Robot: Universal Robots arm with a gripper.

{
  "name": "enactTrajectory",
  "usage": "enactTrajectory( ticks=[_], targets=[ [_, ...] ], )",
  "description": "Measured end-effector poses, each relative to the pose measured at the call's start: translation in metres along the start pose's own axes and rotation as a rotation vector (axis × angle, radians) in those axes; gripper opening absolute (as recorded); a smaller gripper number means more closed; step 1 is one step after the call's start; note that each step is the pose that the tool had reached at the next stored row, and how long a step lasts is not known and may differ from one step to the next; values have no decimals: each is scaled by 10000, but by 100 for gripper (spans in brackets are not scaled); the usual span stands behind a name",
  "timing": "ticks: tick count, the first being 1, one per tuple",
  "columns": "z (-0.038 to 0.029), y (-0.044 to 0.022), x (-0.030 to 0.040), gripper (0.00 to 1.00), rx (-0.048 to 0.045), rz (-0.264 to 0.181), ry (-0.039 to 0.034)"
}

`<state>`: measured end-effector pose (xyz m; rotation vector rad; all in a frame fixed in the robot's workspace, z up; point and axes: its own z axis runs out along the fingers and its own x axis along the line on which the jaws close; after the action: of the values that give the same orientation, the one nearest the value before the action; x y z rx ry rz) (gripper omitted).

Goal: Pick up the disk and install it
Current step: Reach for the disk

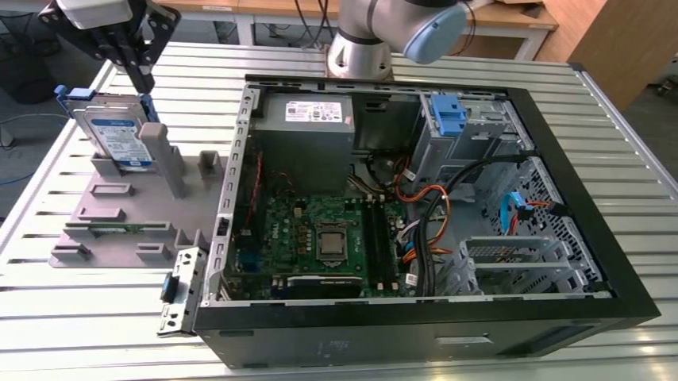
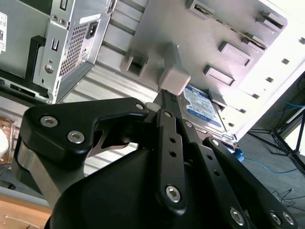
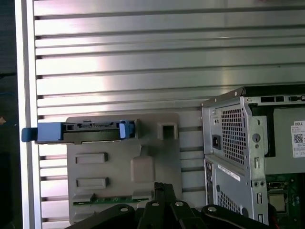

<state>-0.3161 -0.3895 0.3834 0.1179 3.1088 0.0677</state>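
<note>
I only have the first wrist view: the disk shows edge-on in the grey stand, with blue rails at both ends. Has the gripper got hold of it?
Observer: No. In the exterior view the gripper hangs just above the disk and looks apart from it.
Operator: How does the disk sit?
Observer: It sits upright on edge in the stand, a little tilted. Its white-and-blue label faces the tall post.
Operator: And the case?
Observer: The case lies open to the exterior view's right of the stand. There is a blue-tabbed drive cage in its far corner.
</note>
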Motion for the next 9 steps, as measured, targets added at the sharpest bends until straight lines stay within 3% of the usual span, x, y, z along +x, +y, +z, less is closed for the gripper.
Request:
enactTrajectory(
  ticks=[9],
  targets=[
    [30,115,133,11,3,11,0]
  ],
)
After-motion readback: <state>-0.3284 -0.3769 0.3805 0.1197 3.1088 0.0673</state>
